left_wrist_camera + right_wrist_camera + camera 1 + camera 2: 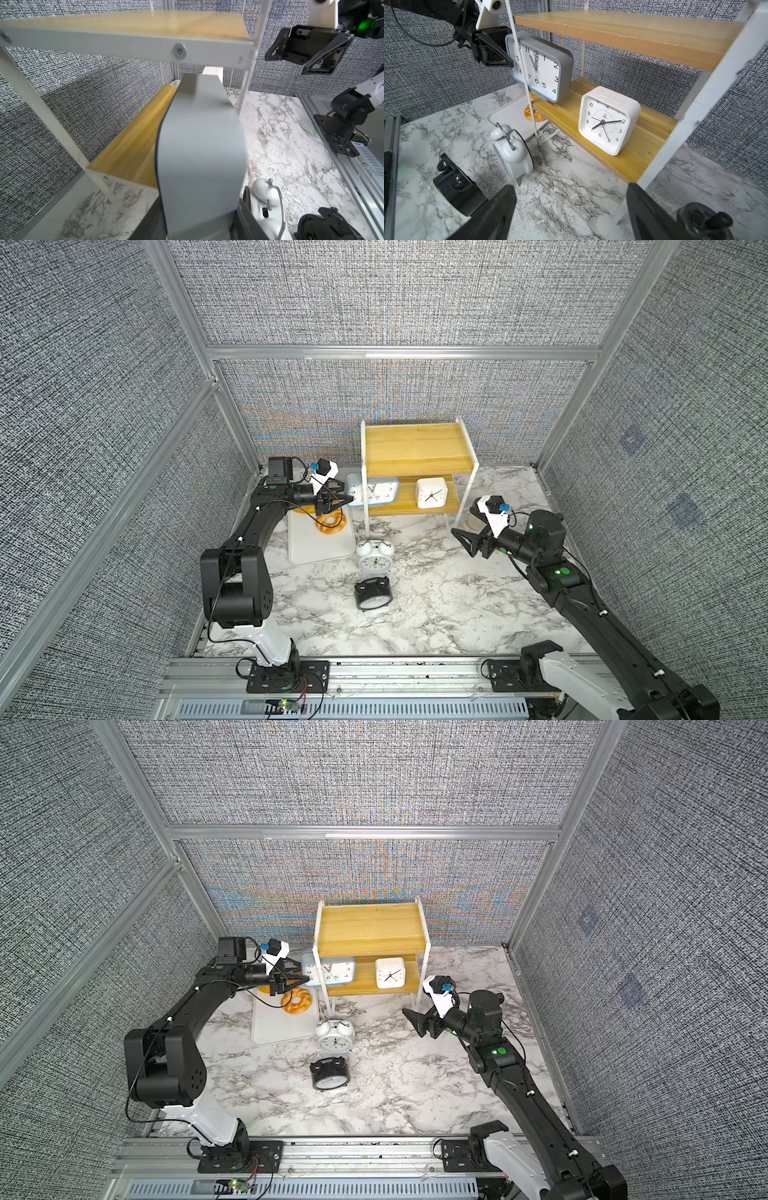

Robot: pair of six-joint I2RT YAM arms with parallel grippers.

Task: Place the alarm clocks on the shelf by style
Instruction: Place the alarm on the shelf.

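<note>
Your left gripper (348, 497) pinches one end of the wide grey rectangular alarm clock with the white face (376, 491). The clock is partly inside the lower tier of the two-tier shelf of yellowish boards on a thin white frame (415, 448). Its gripped end hangs out past the shelf's end. I cannot tell whether its foot touches the lower board.

The small white square alarm clock (431, 492) stands further along that same board, apart from the grey one. The white round twin-bell clock (375, 558) and the black round twin-bell clock (373, 594) sit on the marble tabletop in front of the shelf. Your right gripper (463, 543) hangs spread and empty near the shelf's other end.

Watch three things:

- **Letting go too soon:** with this much overhang, the grey clock would likely tip off the board's end onto the white tray (316, 551) beside the shelf.
- **Pushing in crooked:** the case may catch the shelf's thin front post (365, 497), and the light shelf could slide.
- **Pushing too far:** the grey clock would shove the white square clock.
</note>
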